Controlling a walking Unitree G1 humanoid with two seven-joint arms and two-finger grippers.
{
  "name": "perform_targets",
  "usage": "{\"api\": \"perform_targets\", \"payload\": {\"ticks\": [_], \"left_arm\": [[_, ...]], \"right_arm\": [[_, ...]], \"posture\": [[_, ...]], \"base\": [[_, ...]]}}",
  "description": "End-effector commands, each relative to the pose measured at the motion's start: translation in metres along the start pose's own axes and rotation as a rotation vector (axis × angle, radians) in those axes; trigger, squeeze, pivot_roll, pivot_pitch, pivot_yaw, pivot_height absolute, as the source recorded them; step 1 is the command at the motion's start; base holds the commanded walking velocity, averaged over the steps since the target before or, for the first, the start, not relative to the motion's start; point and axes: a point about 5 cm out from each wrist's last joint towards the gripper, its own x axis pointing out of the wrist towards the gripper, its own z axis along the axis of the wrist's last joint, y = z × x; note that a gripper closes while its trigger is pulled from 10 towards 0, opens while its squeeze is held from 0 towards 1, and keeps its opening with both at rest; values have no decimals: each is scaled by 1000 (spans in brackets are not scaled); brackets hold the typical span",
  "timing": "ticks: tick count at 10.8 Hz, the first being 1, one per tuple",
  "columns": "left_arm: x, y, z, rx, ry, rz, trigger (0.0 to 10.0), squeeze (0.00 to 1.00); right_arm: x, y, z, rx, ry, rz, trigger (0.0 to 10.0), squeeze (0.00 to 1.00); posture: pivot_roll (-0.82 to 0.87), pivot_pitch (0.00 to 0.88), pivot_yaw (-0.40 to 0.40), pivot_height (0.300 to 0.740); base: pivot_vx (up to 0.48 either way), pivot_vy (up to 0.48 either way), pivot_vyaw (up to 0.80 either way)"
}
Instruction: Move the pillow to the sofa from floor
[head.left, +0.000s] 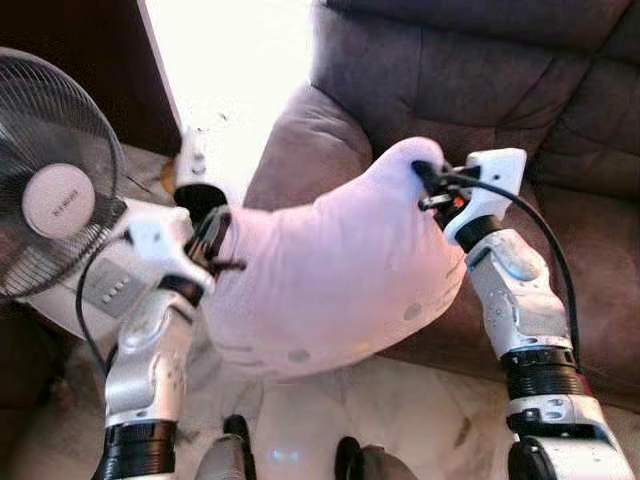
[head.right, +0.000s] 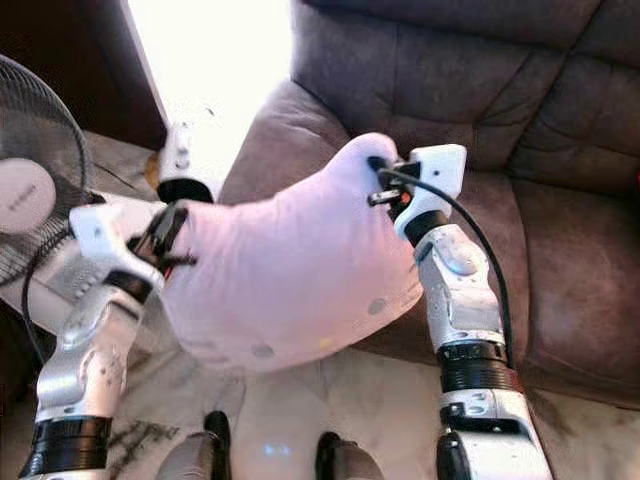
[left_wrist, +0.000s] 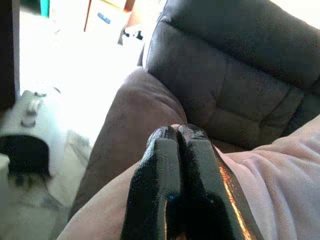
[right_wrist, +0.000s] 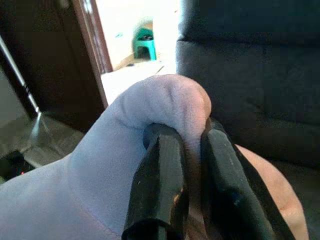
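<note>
Both grippers have the pale pink pillow (head.left: 330, 270) held up off the floor, right in front of the brown sofa (head.left: 480, 100). Right gripper (right_wrist: 187, 145) jaws pinch a bunched top corner; left gripper (left_wrist: 179, 137) jaws are pressed together on the other edge, with the fabric between them hidden.

Soft, matt pink cloth is seen on the pillow (head.left: 330, 270), puckered where it is pinched by the right gripper (right_wrist: 190, 145), whose black fingers (right_wrist: 160, 185) look rubbery and faintly glossy. Beyond it, brown matt suede-like upholstery covers the sofa (head.left: 480, 90). Below, polished marbled floor (head.left: 400, 420) is shown.
</note>
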Motion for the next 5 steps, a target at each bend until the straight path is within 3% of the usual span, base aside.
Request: {"api": "perform_targets", "payload": {"ticks": [1,5], "left_arm": [[4,-11,12,29,-49,-39,10000,0],[6,-6,10,77,-26,-3,10000,0]], "right_arm": [[1,4,9,2,-51,-3,10000,0],[2,11,1,-17,-36,-23,10000,0]], "posture": [[91,156,-41,740],[96,124,-28,740]], "base": [[0,0,0],[0,0,0]]}}
